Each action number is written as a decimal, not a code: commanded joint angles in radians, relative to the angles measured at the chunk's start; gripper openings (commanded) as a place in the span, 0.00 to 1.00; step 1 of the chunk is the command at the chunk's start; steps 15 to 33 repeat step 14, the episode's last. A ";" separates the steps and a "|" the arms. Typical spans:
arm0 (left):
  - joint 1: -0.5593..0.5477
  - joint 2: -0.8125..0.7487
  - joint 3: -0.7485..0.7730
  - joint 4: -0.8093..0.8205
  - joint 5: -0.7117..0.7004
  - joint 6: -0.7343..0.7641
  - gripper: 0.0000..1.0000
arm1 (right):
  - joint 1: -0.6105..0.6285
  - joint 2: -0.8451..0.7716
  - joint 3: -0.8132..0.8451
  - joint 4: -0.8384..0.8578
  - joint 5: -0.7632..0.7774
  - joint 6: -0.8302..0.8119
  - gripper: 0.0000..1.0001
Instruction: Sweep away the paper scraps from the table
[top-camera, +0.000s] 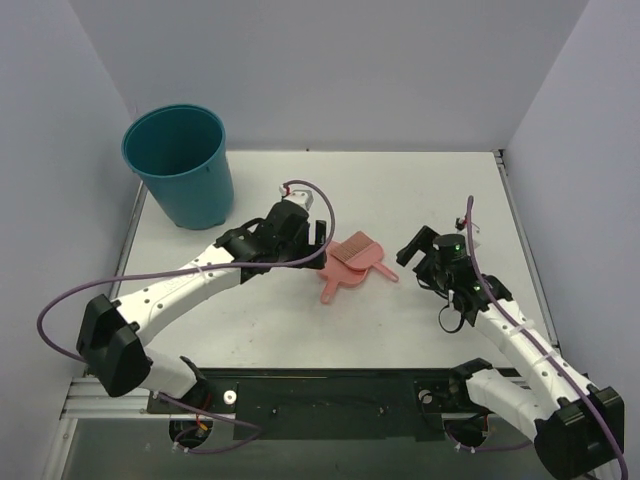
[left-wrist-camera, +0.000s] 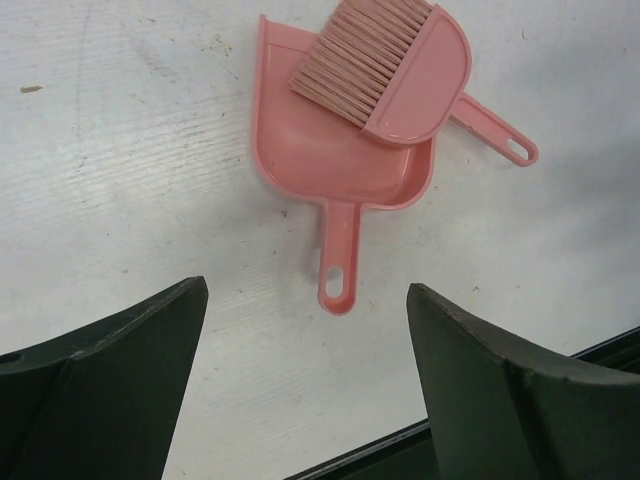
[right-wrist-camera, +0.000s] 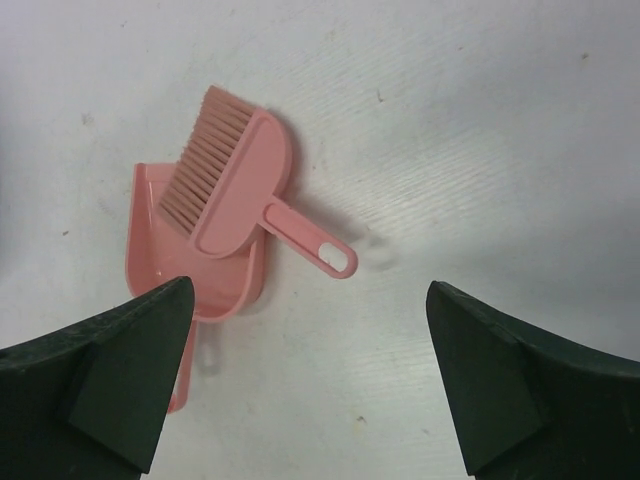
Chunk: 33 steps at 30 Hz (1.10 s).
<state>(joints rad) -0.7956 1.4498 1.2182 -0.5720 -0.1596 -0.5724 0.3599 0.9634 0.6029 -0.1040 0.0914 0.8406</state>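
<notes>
No paper scraps show in any view. The white table (top-camera: 420, 190) carries a pink dustpan (top-camera: 338, 280) with a pink brush (top-camera: 358, 252) lying across its mouth. My left gripper (top-camera: 318, 243) is open and empty, just left of the dustpan. In the left wrist view, the dustpan (left-wrist-camera: 320, 150) and brush (left-wrist-camera: 400, 70) lie ahead of the open gripper (left-wrist-camera: 308, 290), and the dustpan's handle points toward it. My right gripper (top-camera: 412, 248) is open and empty, right of the brush handle. In the right wrist view, the brush (right-wrist-camera: 235, 180) and dustpan (right-wrist-camera: 150, 250) lie ahead and left of the gripper (right-wrist-camera: 308, 287).
A teal bucket (top-camera: 180, 165) stands at the table's far left corner. Pale grey-lilac walls enclose the table on three sides. A dark rail runs along the near edge (left-wrist-camera: 600, 350).
</notes>
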 joint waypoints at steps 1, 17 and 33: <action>0.002 -0.132 -0.032 0.077 -0.113 -0.015 0.92 | 0.023 -0.084 0.110 -0.160 0.125 -0.139 0.96; 0.030 -0.209 -0.097 0.127 -0.153 0.006 0.97 | 0.148 -0.097 0.270 -0.250 0.252 -0.210 0.99; 0.030 -0.209 -0.097 0.127 -0.153 0.006 0.97 | 0.148 -0.097 0.270 -0.250 0.252 -0.210 0.99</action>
